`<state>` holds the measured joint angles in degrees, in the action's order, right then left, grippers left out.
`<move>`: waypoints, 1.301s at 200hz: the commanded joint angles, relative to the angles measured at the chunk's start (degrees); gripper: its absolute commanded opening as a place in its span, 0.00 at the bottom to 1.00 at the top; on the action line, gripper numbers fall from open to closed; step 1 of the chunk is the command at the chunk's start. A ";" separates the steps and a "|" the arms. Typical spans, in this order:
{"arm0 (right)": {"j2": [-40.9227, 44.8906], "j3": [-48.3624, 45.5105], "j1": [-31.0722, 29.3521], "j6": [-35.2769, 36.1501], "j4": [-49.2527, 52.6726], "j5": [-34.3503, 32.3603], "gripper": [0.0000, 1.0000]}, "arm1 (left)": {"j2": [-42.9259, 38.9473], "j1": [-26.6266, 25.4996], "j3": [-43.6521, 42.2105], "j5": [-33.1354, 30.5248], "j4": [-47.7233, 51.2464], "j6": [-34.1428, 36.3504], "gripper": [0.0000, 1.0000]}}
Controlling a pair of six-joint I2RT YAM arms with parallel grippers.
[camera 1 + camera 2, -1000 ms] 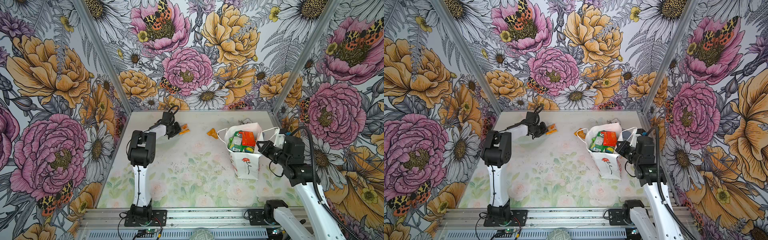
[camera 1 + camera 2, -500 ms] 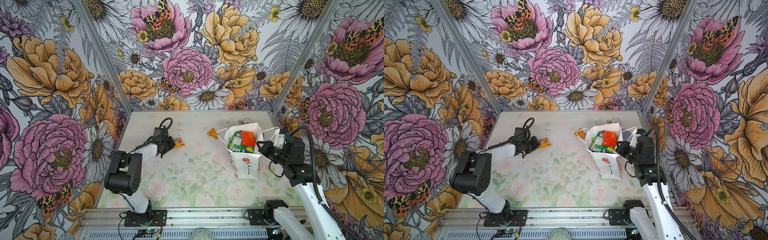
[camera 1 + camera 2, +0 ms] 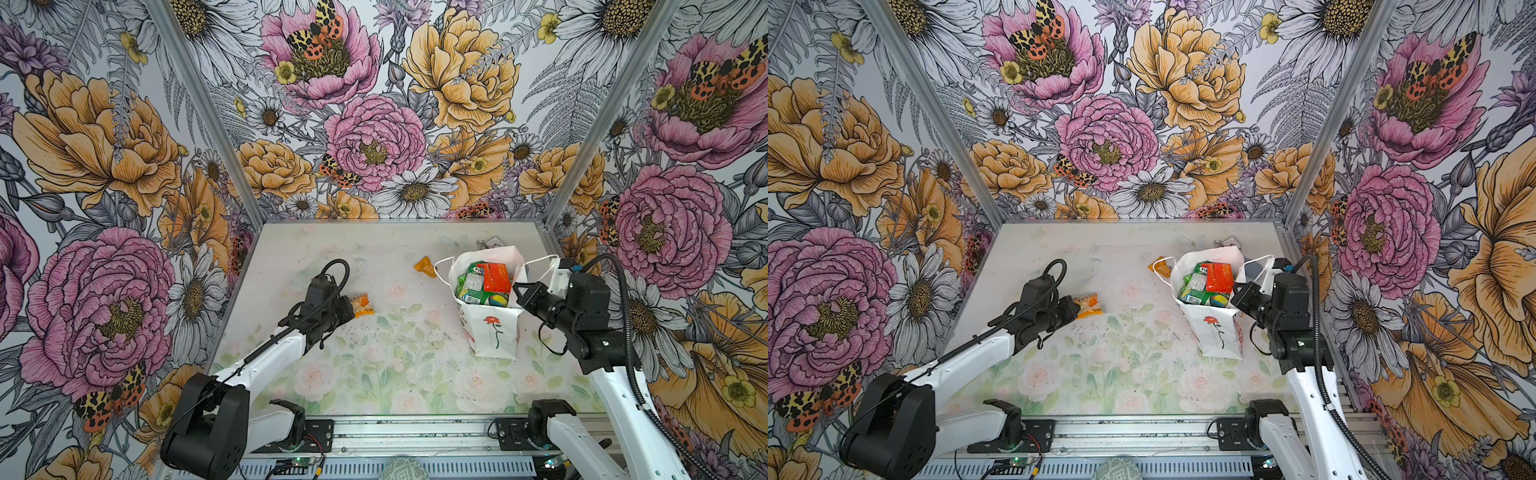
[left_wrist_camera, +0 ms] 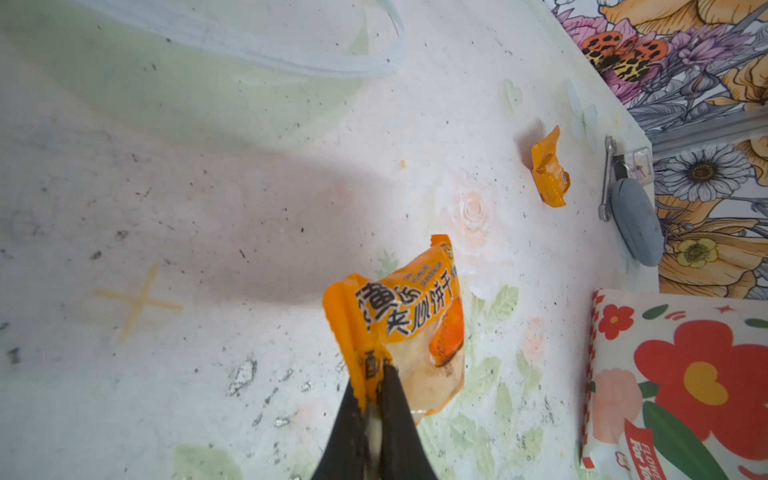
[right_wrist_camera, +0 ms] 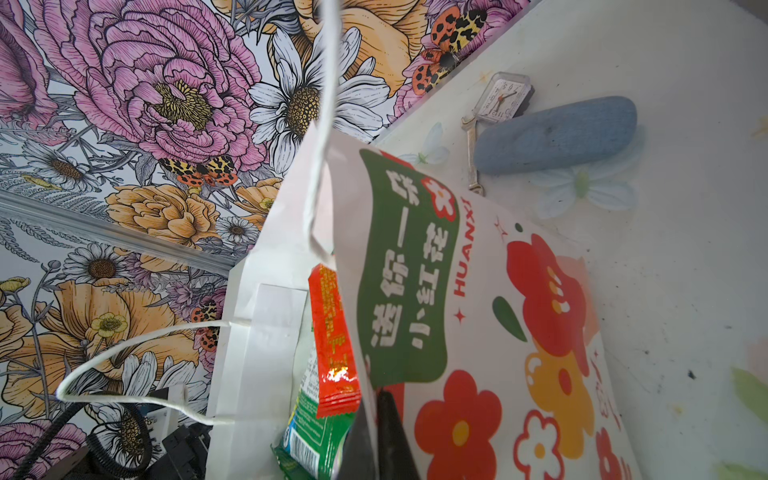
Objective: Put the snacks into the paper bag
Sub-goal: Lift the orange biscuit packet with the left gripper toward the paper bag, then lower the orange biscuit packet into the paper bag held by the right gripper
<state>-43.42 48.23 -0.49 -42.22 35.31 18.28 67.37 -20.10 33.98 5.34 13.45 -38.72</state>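
Note:
An orange snack packet point(image 4: 411, 316) hangs by one edge from my left gripper point(image 4: 374, 374), which is shut on it just above the table, left of centre point(image 3: 360, 304). The white paper bag point(image 3: 494, 332) with a red rose stands upright at the right, holding green point(image 3: 471, 284) and red point(image 3: 494, 277) snacks. My right gripper point(image 5: 376, 399) is shut on the rim of the bag's flower-printed side wall point(image 5: 478, 291); in both top views it sits at the bag's right edge point(image 3: 1239, 291). Another orange packet point(image 3: 424, 266) lies on the table just behind the bag's left corner.
Behind the bag, near the back right corner, lie a small wrench point(image 5: 471, 153), a small square clock point(image 5: 503, 97) and a grey-blue oblong object point(image 5: 557, 133). A clear plastic rim point(image 4: 249, 54) rests on the table behind the left gripper. Flowered walls enclose three sides.
My left arm has swung from the back left of the table forward and towards the centre, carrying the orange packet. The right arm and the bag have stayed still.

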 commanded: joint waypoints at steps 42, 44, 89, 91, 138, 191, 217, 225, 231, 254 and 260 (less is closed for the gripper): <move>1.04 -0.36 -0.69 -0.67 -1.03 0.64 0.00 | -9.58 -6.99 -1.18 -6.38 6.83 -3.76 0.00; 1.05 -0.36 -0.66 -0.67 -1.03 0.62 0.00 | -9.90 -7.28 -1.04 -6.46 7.17 -3.91 0.00; 0.97 -0.29 -1.08 -1.15 -1.03 0.23 0.00 | -19.63 -14.83 6.71 -7.98 12.44 -7.88 0.00; 0.90 -0.32 -1.09 -1.23 -1.03 0.17 0.00 | -19.82 -15.29 7.40 -8.51 13.01 -7.71 0.00; 1.07 -0.28 -1.71 -1.45 -1.03 -0.67 0.00 | -16.40 -23.79 25.24 -14.06 16.32 -2.51 0.00; 1.58 0.14 -2.03 -1.39 -1.03 -0.07 0.00 | -0.24 -35.11 47.85 -19.09 17.48 5.61 0.00; 1.97 0.43 -2.14 -1.09 -0.91 0.48 0.00 | 8.11 -36.84 55.60 -17.74 18.16 6.60 0.00; 2.13 0.38 -2.14 -0.96 -0.77 0.31 0.00 | 10.16 -37.16 57.32 -16.42 18.55 6.64 0.00; 2.12 0.33 -2.14 -0.96 -0.77 0.26 0.00 | 11.53 -37.20 58.57 -15.82 18.92 6.72 0.00; 1.84 0.46 -2.14 -0.94 -0.68 0.66 0.00 | 16.80 -37.45 63.71 -15.79 21.79 7.15 0.00; 1.85 0.42 -2.14 -0.92 -0.68 0.61 0.00 | 18.14 -37.39 65.15 -15.57 22.80 7.39 0.00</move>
<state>-42.48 48.16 -1.96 -43.03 35.75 17.19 82.30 -57.23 93.84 -11.11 32.51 -33.52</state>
